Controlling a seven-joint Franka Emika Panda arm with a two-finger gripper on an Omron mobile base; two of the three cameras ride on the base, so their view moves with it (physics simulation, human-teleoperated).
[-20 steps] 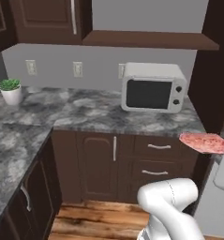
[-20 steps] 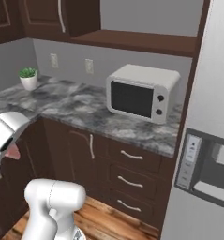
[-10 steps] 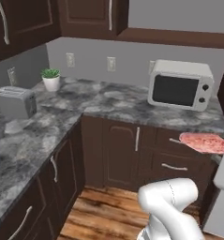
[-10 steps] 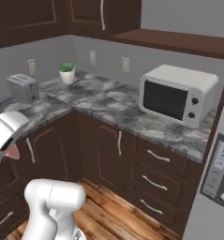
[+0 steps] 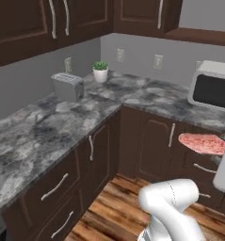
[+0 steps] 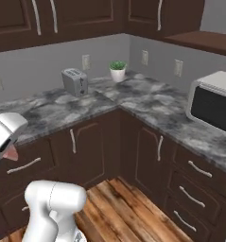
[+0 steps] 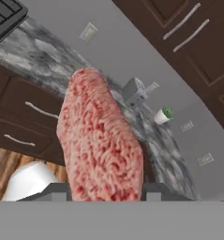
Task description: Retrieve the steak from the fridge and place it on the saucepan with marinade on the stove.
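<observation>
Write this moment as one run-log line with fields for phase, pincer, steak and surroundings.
phase: carrying | pincer: shut on steak | steak: held above floor, off the counter | surroundings: toaster, plant, microwave on counter

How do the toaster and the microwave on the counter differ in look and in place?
The toaster is a small grey box with slots on top; the microwave is a larger white box with a dark door. The toaster stands on the left run of the counter, against the wall there; the microwave stands on the other run, past the corner. A potted plant stands close to the toaster and well apart from the microwave. Both rest upright on the grey marbled counter.
</observation>
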